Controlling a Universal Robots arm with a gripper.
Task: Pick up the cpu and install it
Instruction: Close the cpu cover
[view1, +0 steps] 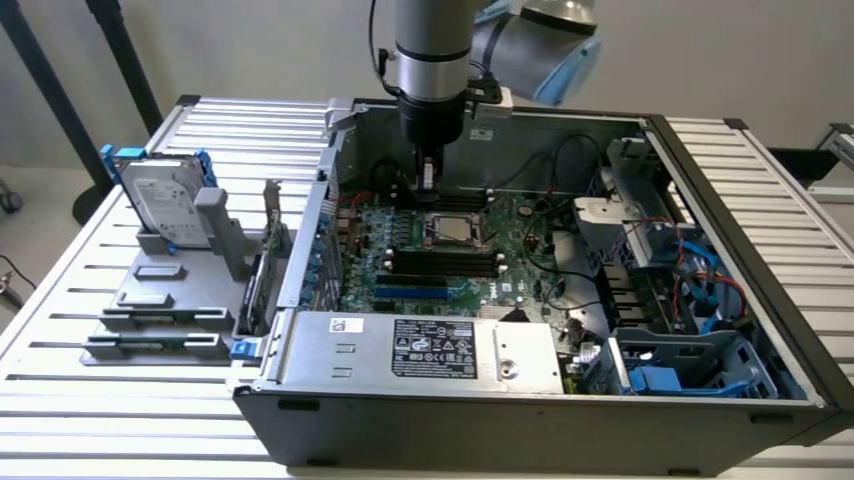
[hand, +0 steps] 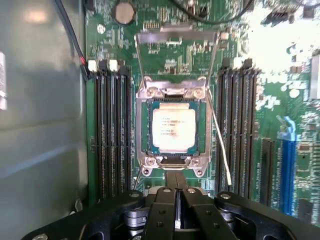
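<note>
**A:** Where's the chip?

**B:** The chip (hand: 173, 129) lies flat in the socket (hand: 142, 150), mid-board, with its printed metal top up. It looks square to the socket edges, so I'd call it seated. The hold-down frame (hand: 176, 36) is swung open and the wire lever (hand: 219, 135) is loose along one socket side. The board sits in the open case (view1: 534, 420) on the bench (view1: 80, 330).

**A:** Jaws?

**B:** Together, with nothing between them. They hang over the socket edge opposite the frame's hinge. Can't tell whether they touch it.

**A:** How will it handle?

**B:** My read is light, thin and stiff, so it won't flex. The metal top looks smooth, so probably slick under a pinch. The fragile part is likely underneath, at the contact face and the socket pins. Any tilt or slide across the socket is a risk.

**A:** Where would you grip it?

**B:** By two opposite side edges, held level, moving straight up or down. Not by the top face. Little of the edge stands proud of the socket, so there isn't much to grip. The memory slots (hand: 112, 130) flank it closely on both sides.
</note>
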